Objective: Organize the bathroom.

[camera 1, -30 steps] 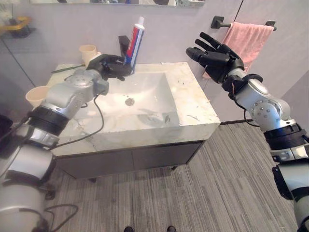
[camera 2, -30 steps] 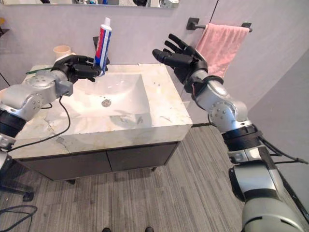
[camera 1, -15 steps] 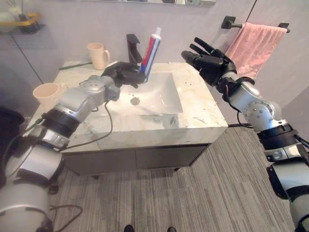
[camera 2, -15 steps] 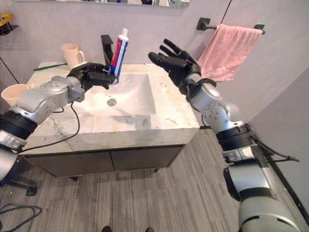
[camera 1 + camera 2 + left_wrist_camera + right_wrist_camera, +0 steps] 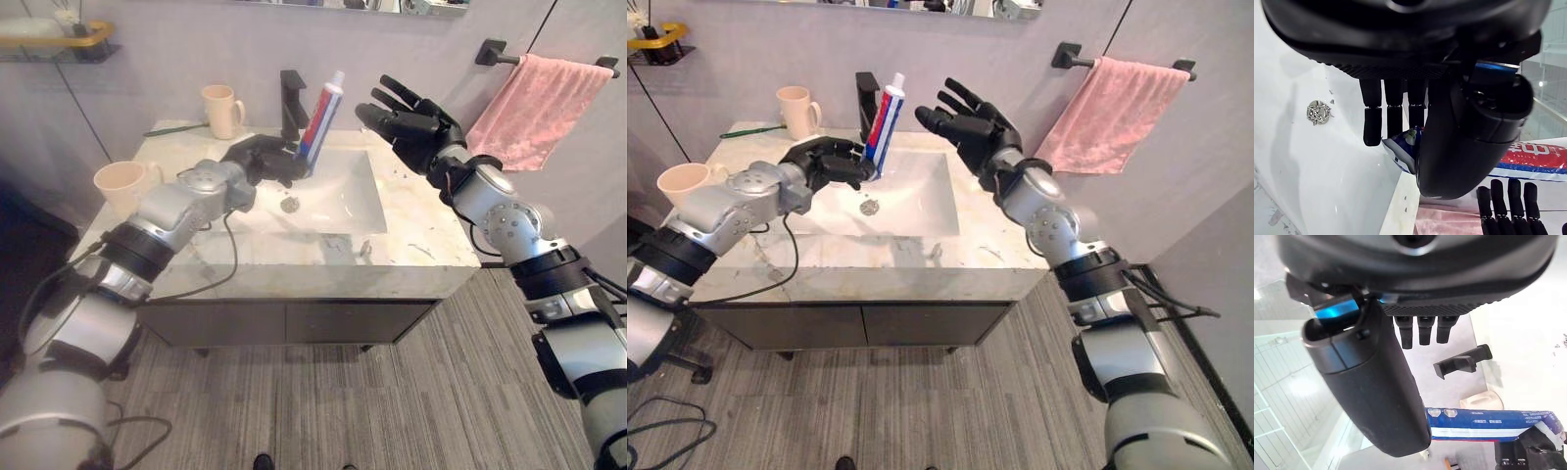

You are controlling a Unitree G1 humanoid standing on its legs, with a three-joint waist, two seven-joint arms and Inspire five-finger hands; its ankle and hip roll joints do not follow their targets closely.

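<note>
One toothpaste tube (image 5: 321, 119) is what it all hangs on right now. It's held near-upright over the back edge of the sink basin (image 5: 343, 196), cap at the top, long axis tipped a bit so the cap leans toward the wall and the robot's right. The bottom end is pinched in the left hand (image 5: 263, 159), fingers and thumb curled round it, which is confirmed in the left wrist view, where the crimped end is seen poking out between fingers and thumb.

The right hand (image 5: 411, 125) is held up just to the tube's right, fingers spread and straight, nothing in it, palm turned toward the tube. So the free upper part of the tube lies straight across from those open fingers, close but apart. Looks like a handover is being set up, though that's only a guess. The black faucet (image 5: 291, 92) is right behind the tube, so a sideways grab could clip it.

Compared with a second ago, the open right hand is seen much closer to the tube, while the left hand's grip on the bottom end is unchanged. The whole scene has shifted too, so the camera was moved.
</note>
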